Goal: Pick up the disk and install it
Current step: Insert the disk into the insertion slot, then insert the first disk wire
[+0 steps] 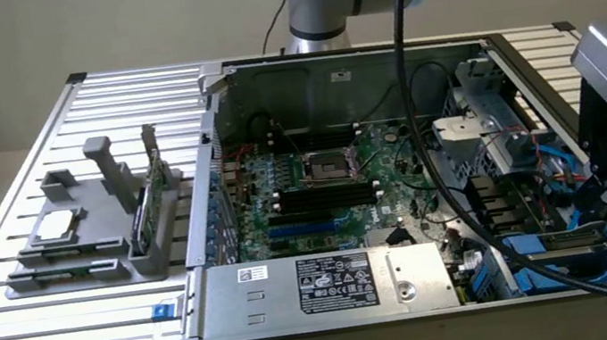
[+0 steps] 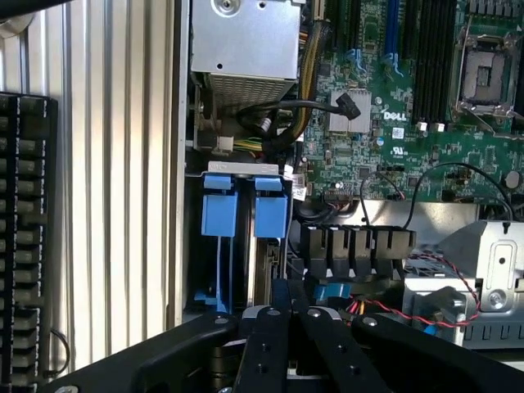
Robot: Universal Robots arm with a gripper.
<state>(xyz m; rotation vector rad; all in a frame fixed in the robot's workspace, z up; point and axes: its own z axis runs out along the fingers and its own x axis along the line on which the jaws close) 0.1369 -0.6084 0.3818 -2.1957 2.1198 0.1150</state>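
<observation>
Jaws closed, empty, near the disk [image 2: 271,219]

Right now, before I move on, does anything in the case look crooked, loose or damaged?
Nothing stands out. The two blue drive carriers sit side by side, level and parallel in their bay, just beyond the shut hand. The grey parts holder stands square too.

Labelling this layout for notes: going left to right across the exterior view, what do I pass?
Grey holder → motherboard → blue drive carriers.
</observation>
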